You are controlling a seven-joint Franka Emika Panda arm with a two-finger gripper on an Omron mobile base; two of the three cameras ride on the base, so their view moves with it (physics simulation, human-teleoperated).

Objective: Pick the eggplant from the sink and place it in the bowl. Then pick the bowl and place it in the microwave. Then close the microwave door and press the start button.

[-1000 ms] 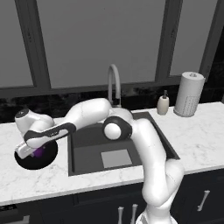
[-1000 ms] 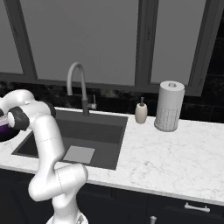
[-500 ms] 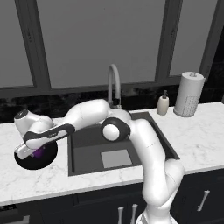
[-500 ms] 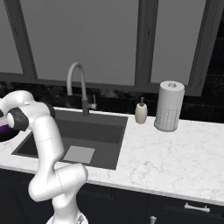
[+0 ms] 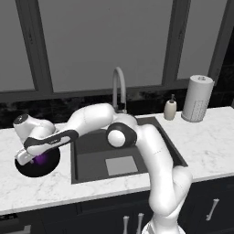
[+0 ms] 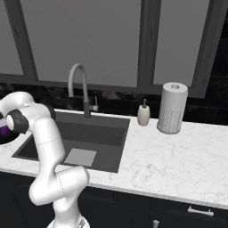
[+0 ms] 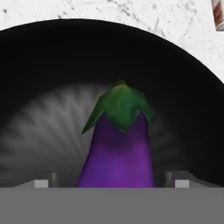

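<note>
The purple eggplant (image 7: 118,148) with its green stem cap lies inside the black bowl (image 7: 52,87). The bowl (image 5: 34,168) stands on the white marble counter left of the sink (image 5: 91,141). My gripper (image 7: 111,183) hangs low over the bowl, open. Its two fingertips (image 7: 41,183) stand wide of the eggplant's sides, with a gap on each side. From the left base view, the eggplant (image 5: 43,158) shows as a purple spot under the hand (image 5: 29,155). The right base view has the eggplant (image 6: 5,131) at its left edge. The microwave and its door are out of view.
The dark sink basin (image 6: 102,133) has a curved grey faucet (image 5: 119,87) behind it. A soap bottle (image 5: 171,108) and a paper towel roll (image 5: 197,98) stand at the back right. A tan-and-red flat item (image 7: 218,15) lies beside the bowl.
The fingers have spread away from the eggplant, which now rests in the bowl. The arm has hardly moved.
</note>
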